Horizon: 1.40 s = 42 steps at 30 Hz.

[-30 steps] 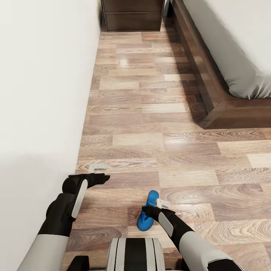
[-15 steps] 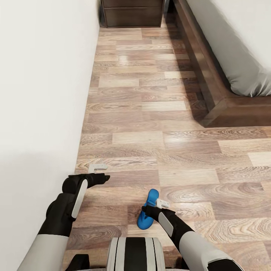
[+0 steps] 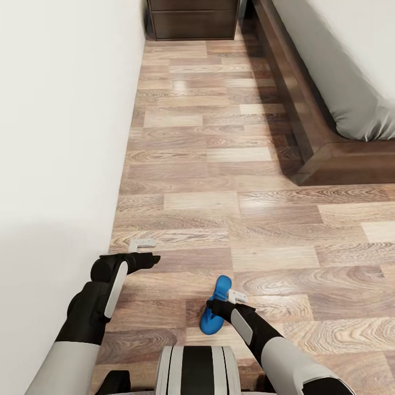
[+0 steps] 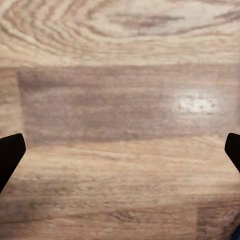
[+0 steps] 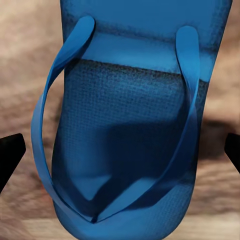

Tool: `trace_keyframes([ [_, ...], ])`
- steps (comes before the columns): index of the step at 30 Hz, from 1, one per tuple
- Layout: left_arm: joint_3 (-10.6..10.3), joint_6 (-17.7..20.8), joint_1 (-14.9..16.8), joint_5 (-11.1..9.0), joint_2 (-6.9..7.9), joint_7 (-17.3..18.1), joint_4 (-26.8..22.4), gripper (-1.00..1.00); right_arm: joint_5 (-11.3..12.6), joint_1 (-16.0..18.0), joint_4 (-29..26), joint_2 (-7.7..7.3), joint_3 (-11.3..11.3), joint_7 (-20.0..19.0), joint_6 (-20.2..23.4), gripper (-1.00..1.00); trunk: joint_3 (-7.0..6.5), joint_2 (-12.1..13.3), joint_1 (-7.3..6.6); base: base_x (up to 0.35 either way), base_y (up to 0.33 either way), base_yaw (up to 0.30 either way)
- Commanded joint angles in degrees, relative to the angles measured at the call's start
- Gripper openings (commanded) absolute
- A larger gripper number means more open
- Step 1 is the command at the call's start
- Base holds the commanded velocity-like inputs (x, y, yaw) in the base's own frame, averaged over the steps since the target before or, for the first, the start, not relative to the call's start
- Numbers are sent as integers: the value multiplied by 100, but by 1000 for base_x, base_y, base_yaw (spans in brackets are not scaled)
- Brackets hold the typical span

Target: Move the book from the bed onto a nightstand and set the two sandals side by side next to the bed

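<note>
Right wrist view is showing a blue sandal point(image 5: 130, 130) directly under the camera, strap side up, its Y-strap converging at the toe post, with the two dark fingertips point(image 5: 11, 152) sitting wide apart at the frame edges on either side of the sole, so the right gripper point(image 3: 224, 299) is spread and not pinching anything. Head view is placing that sandal point(image 3: 213, 312) on the wood-plank floor point(image 3: 219, 181) just in front of the robot's base, partly hidden by the right forearm, with the bed point(image 3: 340, 104) well apart ahead and to the right and a dark nightstand point(image 3: 192, 22) at the far end of the aisle. Left gripper point(image 3: 144, 243) is hovering over bare floor beside the white wall point(image 3: 60, 109); left wrist view is showing its fingertips point(image 4: 10, 155) spread too, nothing between them. Book and second sandal are not appearing in these frames. Risks as I am judging them: the sole is looking nearly as wide as the finger gap, so a descent that is off-centre could be landing one fingertip on top of the sole and pushing the sandal flat instead of straddling it; closing on the thin flexible strap alone could be letting it swing or slip during carry; the left arm is running close to the wall, so base rotation could be scraping it
</note>
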<state>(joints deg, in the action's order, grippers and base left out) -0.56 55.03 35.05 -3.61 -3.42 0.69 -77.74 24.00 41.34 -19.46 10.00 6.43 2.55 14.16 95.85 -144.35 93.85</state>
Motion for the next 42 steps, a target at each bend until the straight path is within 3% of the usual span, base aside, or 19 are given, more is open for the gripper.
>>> trace_keyframes([
  [1,3,26,2,-34,-1,-13,-4,100,17,-1,-11,0,16,27,26,100,3,-1,-1,0,0,0],
  [29,3,17,2,-32,-1,-14,-10,100,17,1,-15,0,16,27,26,100,69,-5,7,0,0,0],
  [30,3,17,2,-33,-1,-14,-10,100,17,0,-15,0,16,27,26,-100,69,-5,7,0,0,0],
  [42,3,18,2,-33,-1,-9,-13,100,17,-2,-14,0,16,27,26,-100,69,-5,7,0,0,0],
])
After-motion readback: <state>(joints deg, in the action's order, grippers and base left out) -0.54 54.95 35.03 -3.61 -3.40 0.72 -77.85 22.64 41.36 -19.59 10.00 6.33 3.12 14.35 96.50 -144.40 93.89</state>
